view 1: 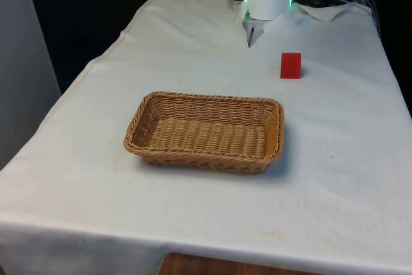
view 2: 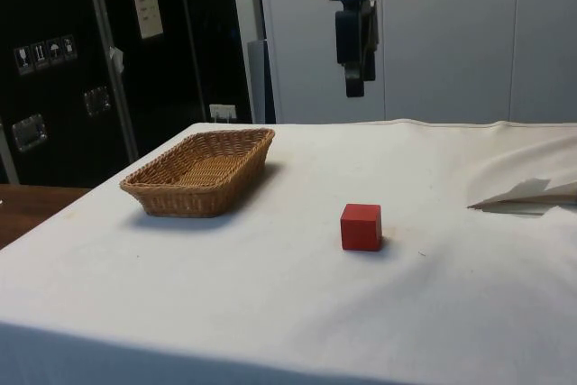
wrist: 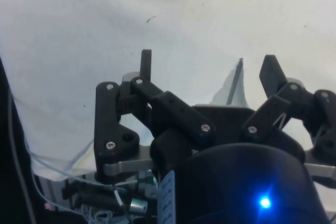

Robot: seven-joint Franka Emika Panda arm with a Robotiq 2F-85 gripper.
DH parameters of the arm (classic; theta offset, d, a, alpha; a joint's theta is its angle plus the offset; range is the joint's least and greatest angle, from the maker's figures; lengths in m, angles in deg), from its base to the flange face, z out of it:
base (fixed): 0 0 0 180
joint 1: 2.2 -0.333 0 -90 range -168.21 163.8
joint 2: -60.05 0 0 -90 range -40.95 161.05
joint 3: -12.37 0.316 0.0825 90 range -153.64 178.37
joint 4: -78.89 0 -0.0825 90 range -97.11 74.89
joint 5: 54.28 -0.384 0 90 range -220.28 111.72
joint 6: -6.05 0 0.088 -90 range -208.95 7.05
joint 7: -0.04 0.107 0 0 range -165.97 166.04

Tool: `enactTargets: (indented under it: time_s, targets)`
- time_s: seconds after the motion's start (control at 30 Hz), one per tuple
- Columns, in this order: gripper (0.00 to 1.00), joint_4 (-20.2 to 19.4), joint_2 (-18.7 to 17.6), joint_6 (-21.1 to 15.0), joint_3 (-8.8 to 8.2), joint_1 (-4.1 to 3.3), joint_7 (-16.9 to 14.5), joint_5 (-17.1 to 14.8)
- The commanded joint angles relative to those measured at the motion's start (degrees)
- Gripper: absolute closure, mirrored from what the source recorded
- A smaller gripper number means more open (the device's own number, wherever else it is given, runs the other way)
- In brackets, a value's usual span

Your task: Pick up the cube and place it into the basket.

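1. The red cube sits flat on the white cloth, far and to the front view's right of the basket
2. The basket's long axis runs left-right
3. The gripper hangs high, fingers spread, empty

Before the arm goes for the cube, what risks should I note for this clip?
1. The red cube sits alone on the white cloth; a slightly off-centre descent by the gripper, whose jaws are open, could nudge it aside.
2. The cloth is wrinkled near the robot's end, so a low approach might drag it.
3. The wicker basket has a raised rim; a low carry could clip it.
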Motion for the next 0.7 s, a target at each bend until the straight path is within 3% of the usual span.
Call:
enactTargets:
  time_s: [0.0,0.23,0.27,0.67]
  targets:
    - [0.00,-0.4,-0.2,-1.1,0.23,-0.29,0.5,-0.3]
    - [0.00,-1.5,-2.1,-4.4,1.43,-0.34,1.1,-0.5]
    - [0.00,-1.2,-1.8,-3.3,1.26,-0.11,0.7,-0.2]
    - [0.00,-3.2,-6.2,-10.7,2.86,-0.40,1.8,-0.6]
